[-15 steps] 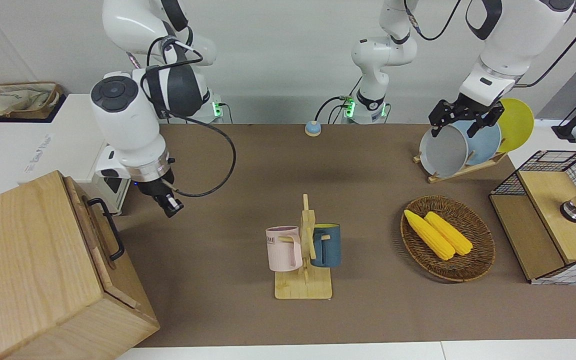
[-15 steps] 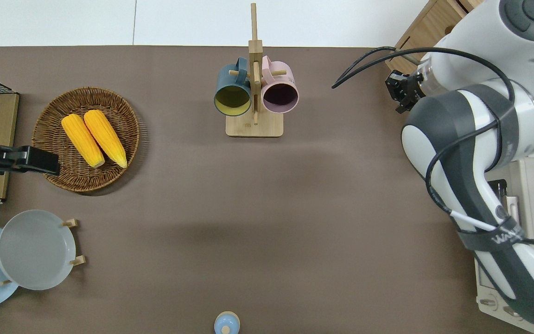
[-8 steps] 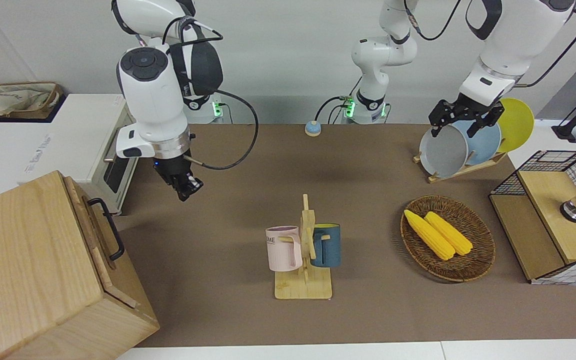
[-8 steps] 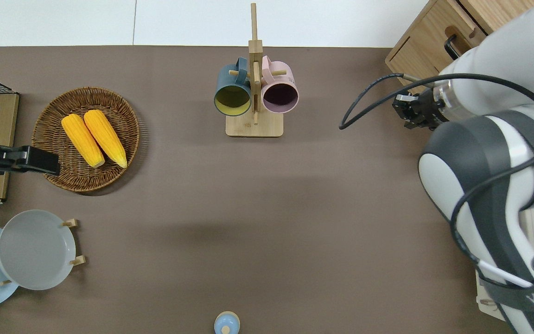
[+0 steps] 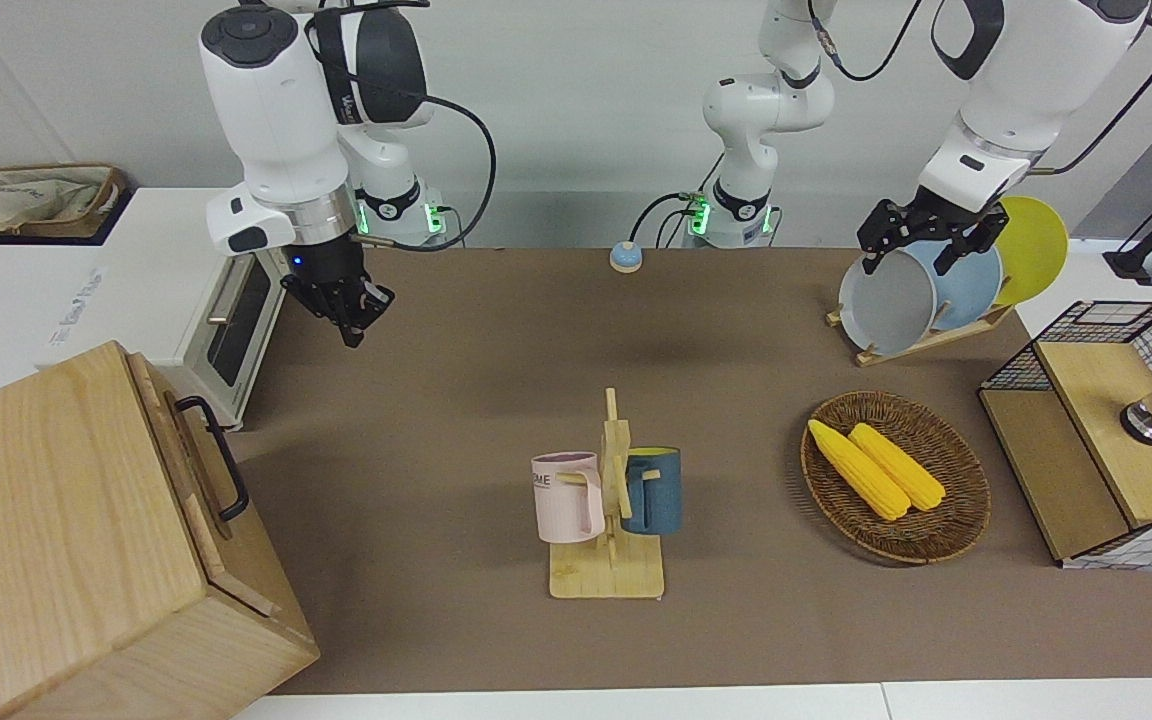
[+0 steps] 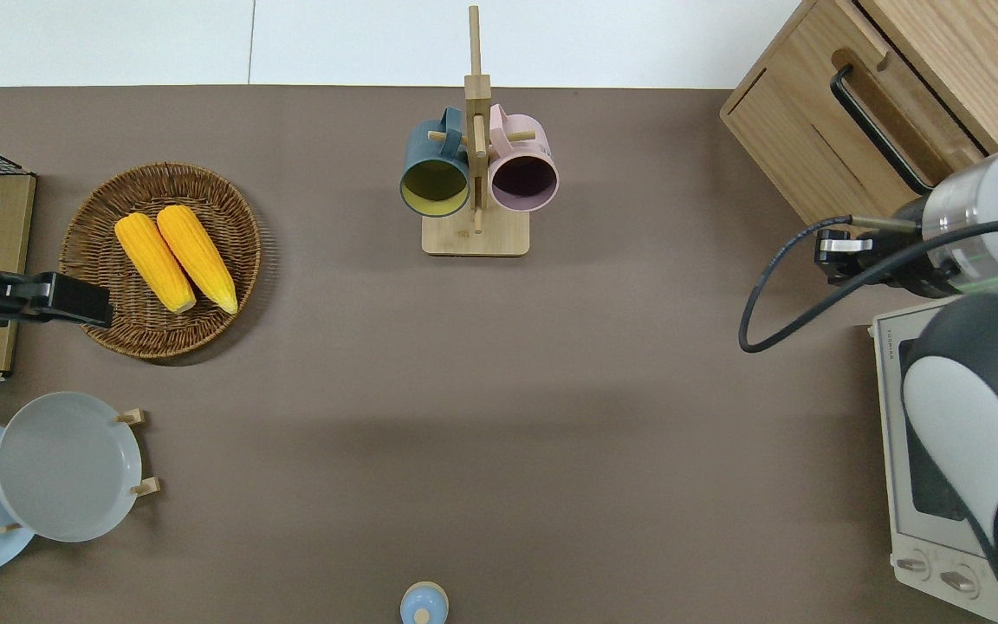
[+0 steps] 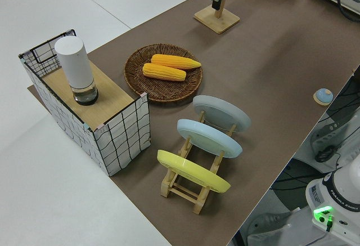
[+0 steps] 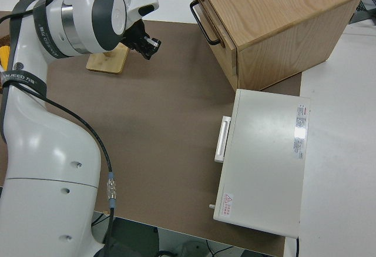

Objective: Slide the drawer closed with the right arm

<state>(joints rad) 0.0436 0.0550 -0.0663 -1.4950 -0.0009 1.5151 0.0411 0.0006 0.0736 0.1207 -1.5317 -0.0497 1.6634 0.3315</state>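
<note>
Front view shows the drawer [image 5: 198, 470] sitting flush in the face of the big light-wood cabinet [image 5: 56, 540] at the right arm's end of the table [image 5: 456, 400], its black loop handle [image 5: 216, 455] standing out from the front and untouched. Just beside the cabinet, nearer to the robots, stands a white oven [image 5: 236, 330] with a silver bar handle. The right arm's pincer [image 5: 351, 318] hangs in the air, empty, well apart from the handle; from overhead the pincer [image 6: 837, 251] is over bare table just off the cabinet's near corner and beside the oven's front (whether its fingers are parted or together I cannot tell). Toward the middle of the table a wooden mug rack [image 5: 611, 520] carries a pink mug [image 5: 566, 497] and a dark blue mug [image 5: 654, 490]. Further toward the left arm's end lies a wicker basket [image 5: 946, 535] holding two ears of corn [image 5: 876, 468], and nearer to the robots a plate rack [image 5: 921, 335] holds grey, blue and yellow plates. A smaller wire-grid cabinet [image 5: 1096, 450] stands at that end. The left arm is parked, its pincer [image 5: 921, 245] spread open.
</note>
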